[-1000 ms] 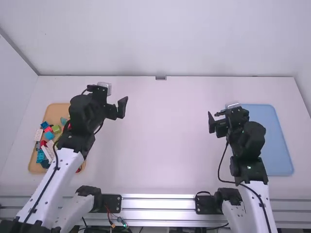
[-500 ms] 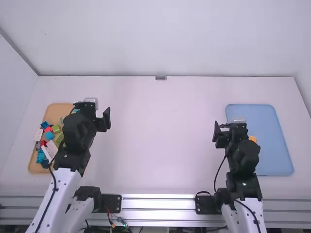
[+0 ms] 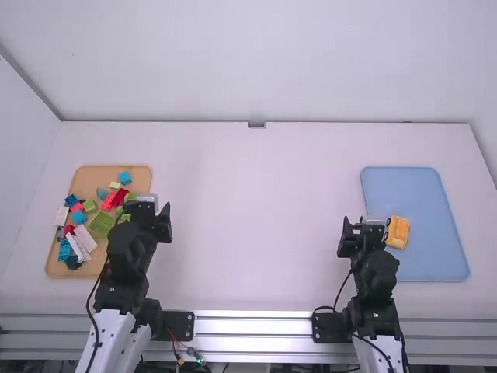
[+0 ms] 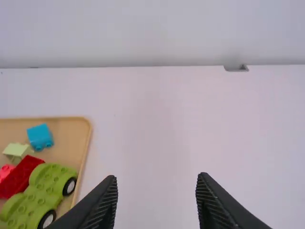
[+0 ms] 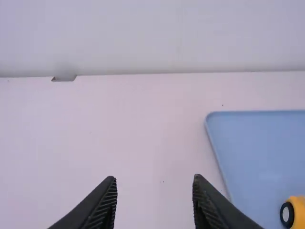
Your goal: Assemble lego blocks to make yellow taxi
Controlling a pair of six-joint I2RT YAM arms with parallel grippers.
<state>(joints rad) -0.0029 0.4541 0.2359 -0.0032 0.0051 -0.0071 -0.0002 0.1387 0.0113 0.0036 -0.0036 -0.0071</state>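
White tabletop [image 3: 256, 241] frames a yellow taxi [image 3: 397, 231] on the blue tray [image 3: 431, 260], apparently assembled with little left to do; left gripper [image 4: 157, 176] and right gripper [image 5: 155, 177] stand with fingers apart, spare blocks [image 3: 101, 224] in the tan tray [image 3: 95, 176].

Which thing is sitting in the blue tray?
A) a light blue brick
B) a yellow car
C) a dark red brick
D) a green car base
B: the yellow car, with its dark wheels, rests in the blue tray on the right side of the table.
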